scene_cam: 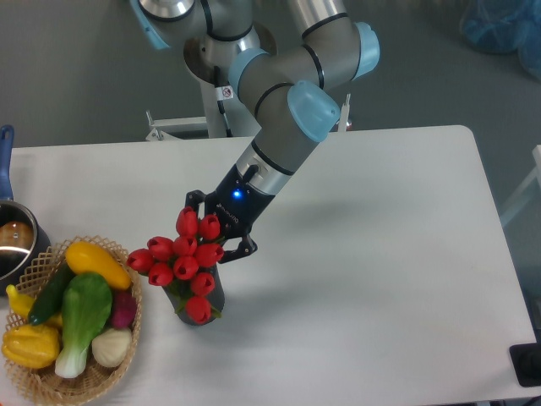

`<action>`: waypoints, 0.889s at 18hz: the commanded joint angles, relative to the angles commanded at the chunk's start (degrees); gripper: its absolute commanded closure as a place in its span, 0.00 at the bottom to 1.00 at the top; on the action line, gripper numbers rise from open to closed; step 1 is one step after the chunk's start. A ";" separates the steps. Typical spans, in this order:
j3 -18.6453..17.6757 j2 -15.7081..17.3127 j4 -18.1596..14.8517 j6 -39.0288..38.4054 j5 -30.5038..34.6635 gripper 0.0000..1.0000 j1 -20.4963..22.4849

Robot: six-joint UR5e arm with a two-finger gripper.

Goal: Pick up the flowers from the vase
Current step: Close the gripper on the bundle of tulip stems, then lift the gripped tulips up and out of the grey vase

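The bunch of red tulip buds (184, 258) stands in the short dark grey vase (211, 298) on the white worktop (380, 279), the black two-finger hand (213, 230) spread wide around its far side, a wicker basket (38, 382) of vegetables well to the left.

A single fixed camera looks steeply down from high on the side opposite the arm's base. It takes in nearly the whole white worktop (380, 254) from middling range. The wicker basket (42, 381) is cut off at the lower left corner.
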 joint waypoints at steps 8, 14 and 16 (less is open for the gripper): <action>0.09 2.19 -0.09 -2.72 -0.44 0.72 1.14; 0.18 5.09 0.00 -5.01 -3.86 0.72 2.54; 0.18 6.23 0.00 -5.71 -4.83 0.72 3.42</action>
